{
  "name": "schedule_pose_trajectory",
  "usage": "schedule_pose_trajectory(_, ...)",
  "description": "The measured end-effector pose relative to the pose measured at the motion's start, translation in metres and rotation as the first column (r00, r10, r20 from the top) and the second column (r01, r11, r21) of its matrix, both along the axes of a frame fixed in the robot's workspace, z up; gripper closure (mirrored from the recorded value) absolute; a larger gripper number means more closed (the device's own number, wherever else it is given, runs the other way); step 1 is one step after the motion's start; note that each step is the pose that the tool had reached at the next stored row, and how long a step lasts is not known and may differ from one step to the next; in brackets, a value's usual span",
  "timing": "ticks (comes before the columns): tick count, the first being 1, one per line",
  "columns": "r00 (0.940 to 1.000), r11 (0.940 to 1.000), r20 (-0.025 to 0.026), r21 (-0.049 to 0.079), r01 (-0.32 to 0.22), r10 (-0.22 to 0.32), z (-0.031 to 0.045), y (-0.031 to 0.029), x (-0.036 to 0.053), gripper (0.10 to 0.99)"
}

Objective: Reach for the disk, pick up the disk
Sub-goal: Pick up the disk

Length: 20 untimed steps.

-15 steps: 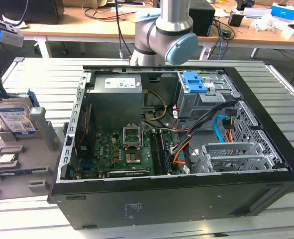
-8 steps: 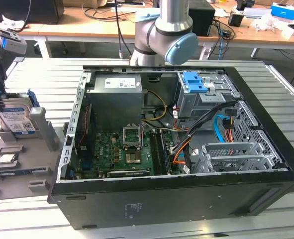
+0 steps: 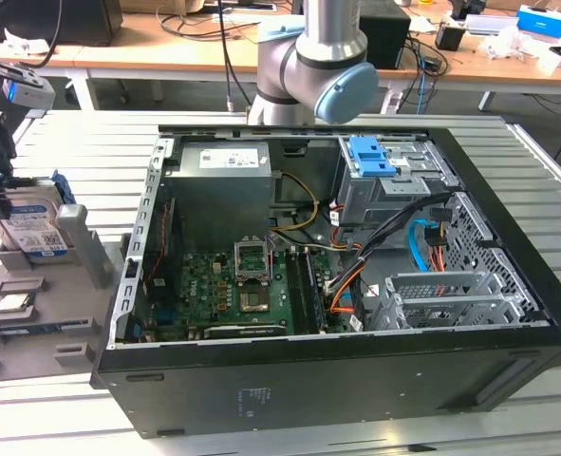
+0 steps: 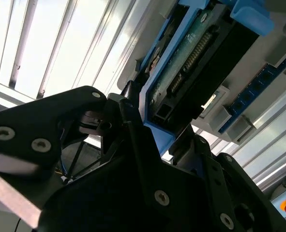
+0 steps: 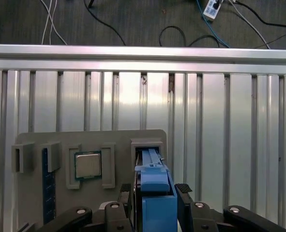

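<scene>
1. My gripper (image 5: 158, 190) is closed on the disk (image 3: 35, 231). In both wrist views my two black fingers (image 5: 183, 189) press against it from either side, and I can make out no gap.
2. The disk stands on edge at the exterior view's left, well apart from the open computer case (image 3: 308, 389). It sits on the grey fixture plate (image 5: 41, 137), which lies on the slatted metal table (image 5: 210, 121).
3. Its lower end is inside the plate's upright holder (image 3: 88, 249). I cannot tell whether it is fully seated there or raised a little.
4. The relation that matters is this: the disk lies straight below my wrist, between the fingers, not off to either side.
5. Its long axis runs up and down. The blue side rail (image 5: 156, 198) drops away from me toward the slot, and the connector end (image 4: 193, 60) faces up at my wrist.
6. The holder's walls flank the disk, so I judge that the only free direction for it is along that upright axis. A sideways pull would likely bind the rails.
7. The square processor chip (image 5: 88, 165) lies flat in its own pocket just beside the slot, clear of my fingers.
</scene>
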<state>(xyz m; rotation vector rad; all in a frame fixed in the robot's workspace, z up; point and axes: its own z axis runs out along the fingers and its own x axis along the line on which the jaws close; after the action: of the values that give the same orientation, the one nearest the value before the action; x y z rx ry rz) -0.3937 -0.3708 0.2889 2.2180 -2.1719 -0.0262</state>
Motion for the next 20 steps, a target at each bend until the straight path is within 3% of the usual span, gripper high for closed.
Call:
schedule_pose_trajectory(4, 1.0000, 1.0000, 0.0001, 0.000, 0.000, 0.000, -0.0003, 0.0000, 0.0000, 0.620)
schedule_pose_trajectory(6, 1.0000, 1.0000, 0.0001, 0.000, 0.000, 0.000, -0.0003, 0.0000, 0.0000, 0.722)
schedule_pose_trajectory(20, 1.0000, 1.0000, 0.0005, 0.000, 0.000, 0.000, -0.0001, 0.0001, 0.0004, 0.722)
